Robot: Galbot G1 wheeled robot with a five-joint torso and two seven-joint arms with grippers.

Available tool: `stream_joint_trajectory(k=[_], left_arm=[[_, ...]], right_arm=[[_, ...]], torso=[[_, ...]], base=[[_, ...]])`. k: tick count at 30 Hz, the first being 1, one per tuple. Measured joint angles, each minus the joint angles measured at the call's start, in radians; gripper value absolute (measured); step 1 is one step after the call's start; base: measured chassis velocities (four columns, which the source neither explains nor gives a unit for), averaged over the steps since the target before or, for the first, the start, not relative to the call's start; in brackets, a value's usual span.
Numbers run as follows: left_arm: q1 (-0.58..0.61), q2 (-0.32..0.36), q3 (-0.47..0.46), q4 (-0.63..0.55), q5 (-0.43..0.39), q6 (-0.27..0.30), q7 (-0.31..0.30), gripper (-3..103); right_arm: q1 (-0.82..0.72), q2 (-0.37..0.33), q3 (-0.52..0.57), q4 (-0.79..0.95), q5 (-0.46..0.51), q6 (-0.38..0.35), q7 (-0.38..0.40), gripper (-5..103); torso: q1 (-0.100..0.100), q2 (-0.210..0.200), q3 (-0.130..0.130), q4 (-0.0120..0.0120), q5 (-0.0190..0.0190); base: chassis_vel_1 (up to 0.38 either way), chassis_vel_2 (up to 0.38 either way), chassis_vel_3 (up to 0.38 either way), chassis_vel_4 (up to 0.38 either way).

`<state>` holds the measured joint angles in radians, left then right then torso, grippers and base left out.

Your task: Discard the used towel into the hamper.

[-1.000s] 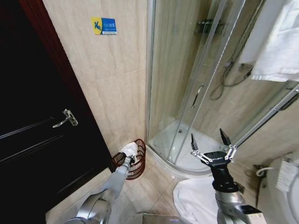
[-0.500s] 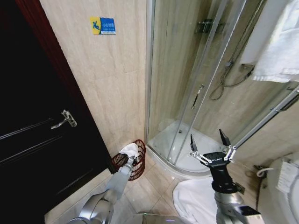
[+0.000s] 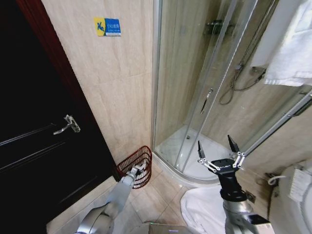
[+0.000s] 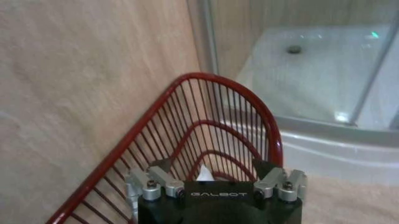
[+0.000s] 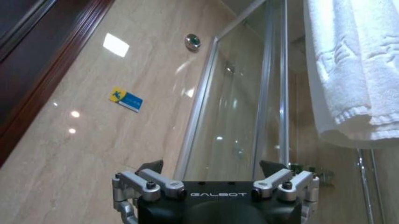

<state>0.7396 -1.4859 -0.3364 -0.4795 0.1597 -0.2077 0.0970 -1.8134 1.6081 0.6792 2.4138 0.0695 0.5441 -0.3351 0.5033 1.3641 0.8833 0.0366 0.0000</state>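
The hamper is a dark red wire basket on the floor against the beige wall, beside the shower base. My left gripper reaches down to its near rim. In the left wrist view the left gripper is open over the hamper, its fingers spread wide. A small white bit of the towel shows between them, low inside the basket. My right gripper is held up open in front of the shower, away from the hamper, with nothing between its fingers.
A dark door with a metal handle stands to the left of the hamper. The glass shower enclosure is right of it. A white cloth lies on the floor by my base. Another white towel hangs at the upper right.
The white towel bunched at the left gripper above the hamper's rim has dropped down into the hamper. The left gripper sank slightly. The right arm barely moved.
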Motion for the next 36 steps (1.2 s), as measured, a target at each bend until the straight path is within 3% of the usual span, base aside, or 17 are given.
stream_joint_trajectory(k=[4, 10, 13, 14, 18, 19, 21, 22, 25, 26, 30, 31, 34, 36], left_arm=[[0.030, 0.013, 0.000, -0.042, -0.042, -0.013, 0.003, 99], [0.100, 0.046, 0.010, -0.163, -0.104, -0.004, 0.028, 100], [0.193, 0.088, 0.011, -0.342, -0.202, 0.055, 0.039, 100], [0.193, 0.088, 0.011, -0.342, -0.202, 0.055, 0.039, 100], [0.395, 0.152, -0.024, -0.707, -0.333, 0.189, 0.059, 100], [0.395, 0.152, -0.024, -0.707, -0.333, 0.189, 0.059, 100], [0.497, 0.166, -0.058, -0.883, -0.369, 0.245, 0.065, 100], [0.497, 0.166, -0.058, -0.883, -0.369, 0.245, 0.065, 100], [0.601, 0.169, -0.102, -1.087, -0.387, 0.311, 0.091, 100], [0.601, 0.169, -0.102, -1.087, -0.387, 0.311, 0.091, 100], [0.739, 0.146, -0.215, -1.352, -0.396, 0.383, 0.145, 100], [0.739, 0.146, -0.215, -1.352, -0.396, 0.383, 0.145, 100], [0.843, 0.134, -0.275, -1.534, -0.420, 0.427, 0.147, 100], [0.866, 0.126, -0.287, -1.577, -0.428, 0.435, 0.143, 100]], right_arm=[[-0.004, 0.000, -0.001, 0.003, 0.001, 0.000, -0.007, 100], [-0.009, 0.000, -0.002, 0.009, 0.002, -0.003, -0.008, 100], [-0.012, 0.000, 0.003, 0.012, -0.011, -0.017, 0.006, 100], [-0.012, 0.000, 0.003, 0.012, -0.011, -0.017, 0.006, 100], [-0.001, 0.000, 0.009, 0.017, 0.002, -0.052, 0.040, 100], [-0.001, 0.000, 0.009, 0.017, 0.002, -0.052, 0.040, 100], [0.010, 0.000, 0.011, 0.020, 0.003, -0.073, 0.050, 100], [0.010, 0.000, 0.011, 0.020, 0.003, -0.073, 0.050, 100], [0.016, 0.000, 0.015, 0.027, 0.002, -0.098, 0.065, 100], [0.016, 0.000, 0.015, 0.027, 0.002, -0.098, 0.065, 100], [0.036, -0.005, 0.013, 0.047, 0.000, -0.148, 0.079, 100], [0.036, -0.005, 0.013, 0.047, 0.000, -0.148, 0.079, 100], [0.058, -0.036, 0.012, 0.046, -0.009, -0.167, 0.080, 100], [0.065, -0.042, 0.011, 0.045, -0.009, -0.175, 0.084, 100]], torso=[[0.000, 0.000, 0.000, -0.0001, -0.0002], [0.000, 0.000, 0.000, -0.0001, -0.0003], [0.000, 0.000, 0.000, -0.0002, -0.0002], [0.000, 0.000, 0.000, -0.0002, -0.0002], [0.000, 0.000, 0.000, -0.0001, 0.0000], [0.000, 0.000, 0.000, -0.0001, 0.0000], [0.000, 0.000, 0.000, 0.0002, -0.0001], [0.000, 0.000, 0.000, 0.0002, -0.0001], [0.000, 0.000, 0.000, -0.0001, -0.0004], [0.000, 0.000, 0.000, -0.0001, -0.0004], [0.000, 0.000, 0.000, -0.0002, -0.0002], [0.000, 0.000, 0.000, -0.0002, -0.0002], [0.000, 0.000, 0.000, 0.0001, 0.0000], [0.000, 0.000, 0.000, 0.0001, 0.0000]], base=[[0.000, 0.000, 0.000, 0.000], [0.000, 0.000, 0.000, 0.000], [0.000, 0.000, 0.000, 0.000], [0.000, 0.000, 0.000, 0.000], [0.000, 0.000, 0.000, 0.000], [0.000, 0.000, 0.000, 0.000], [0.000, 0.000, 0.000, 0.000], [0.000, 0.000, 0.000, 0.000], [0.000, 0.000, 0.000, 0.000], [0.000, 0.000, 0.000, 0.000], [0.000, 0.000, 0.000, 0.000], [0.000, 0.000, 0.000, 0.000], [0.000, 0.000, 0.000, 0.000], [0.000, 0.000, 0.000, 0.000]])
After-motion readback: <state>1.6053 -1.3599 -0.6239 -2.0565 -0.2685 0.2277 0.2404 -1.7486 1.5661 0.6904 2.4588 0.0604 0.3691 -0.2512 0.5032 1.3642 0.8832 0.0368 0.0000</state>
